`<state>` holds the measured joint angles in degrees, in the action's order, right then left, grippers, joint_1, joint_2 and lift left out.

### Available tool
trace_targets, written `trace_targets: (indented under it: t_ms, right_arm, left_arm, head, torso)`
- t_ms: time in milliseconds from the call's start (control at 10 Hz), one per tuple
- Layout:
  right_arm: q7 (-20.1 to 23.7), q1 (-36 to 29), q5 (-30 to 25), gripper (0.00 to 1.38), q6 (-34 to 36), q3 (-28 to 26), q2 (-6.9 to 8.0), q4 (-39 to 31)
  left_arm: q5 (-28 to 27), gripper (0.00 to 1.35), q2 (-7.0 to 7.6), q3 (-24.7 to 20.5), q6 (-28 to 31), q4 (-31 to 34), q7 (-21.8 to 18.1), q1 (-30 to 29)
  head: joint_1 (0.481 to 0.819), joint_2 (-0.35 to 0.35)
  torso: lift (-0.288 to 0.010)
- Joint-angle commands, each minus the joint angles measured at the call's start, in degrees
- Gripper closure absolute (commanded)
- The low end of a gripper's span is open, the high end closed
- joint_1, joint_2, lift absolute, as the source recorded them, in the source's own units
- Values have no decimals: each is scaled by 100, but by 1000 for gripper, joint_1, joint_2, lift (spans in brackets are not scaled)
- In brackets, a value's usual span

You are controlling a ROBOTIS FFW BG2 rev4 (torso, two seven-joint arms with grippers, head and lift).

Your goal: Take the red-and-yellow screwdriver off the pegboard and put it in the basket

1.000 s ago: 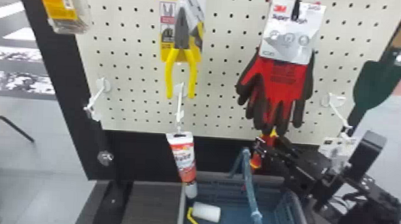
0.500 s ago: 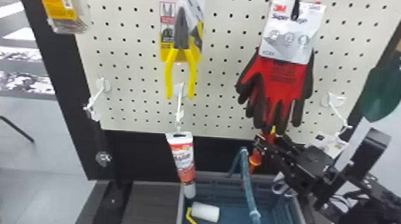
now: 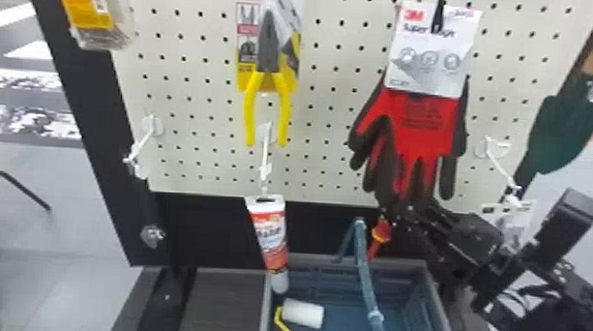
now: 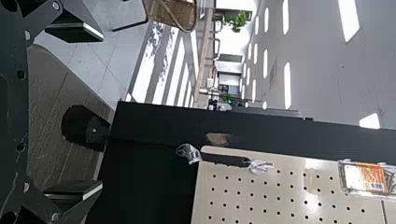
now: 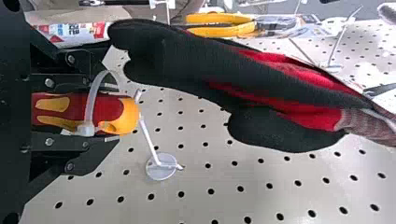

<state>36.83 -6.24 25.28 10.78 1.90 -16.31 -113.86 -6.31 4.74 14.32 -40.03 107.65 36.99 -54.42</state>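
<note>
your left gripper (image 4: 98, 111) is gaping wide; at four o'clock in the head view, your right gripper (image 5: 116, 112) is holding the red-and-yellow screwdriver (image 3: 380, 232). you are likely unhooking it, needing clearance before lowering toward six o'clock, into the basket (image 3: 263, 321). the right wrist view is revealing its loop (image 5: 91, 101) (gloves (image 3: 423, 130) are masking that ahead).

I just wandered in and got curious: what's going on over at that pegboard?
A robot has its right gripper closed on a red-and-yellow screwdriver, just below the gloves hanging on the pegboard. The screwdriver isn't in the basket below; whether its plastic loop is clear of the hook is hard to tell. The robot's left gripper is open and empty.
</note>
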Motion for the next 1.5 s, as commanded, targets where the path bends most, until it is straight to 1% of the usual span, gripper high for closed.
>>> trace_targets:
  t_ms: [0, 500, 900, 1200, 1400]
  right_arm:
    - [0, -80, 47, 1204, 20, -15, 5, -138]
    - [0, -388, 109, 1204, 64, -120, 84, -391]
    - [0, -499, 56, 1204, 3, -190, 93, -448]
    - [62, -573, -58, 1204, -15, -226, 101, -293]
    - [176, -573, -102, 1204, -67, -243, 110, -12]
  left_arm:
    - [7, 185, 1, 0, 4, 0, 1, 0]
    - [7, 185, 1, 9, 4, 0, 1, 0]
    - [7, 185, 1, 18, 4, 0, 1, 0]
    - [7, 185, 1, 18, 4, 0, 1, 0]
    - [7, 185, 1, 27, 4, 0, 1, 0]
  head:
    - [549, 0]
    - [549, 0]
    - [549, 0]
    - [549, 0]
    - [549, 0]
  torso:
    - [-100]
    - [-100]
    - [-100]
    - [-100]
    - [-100]
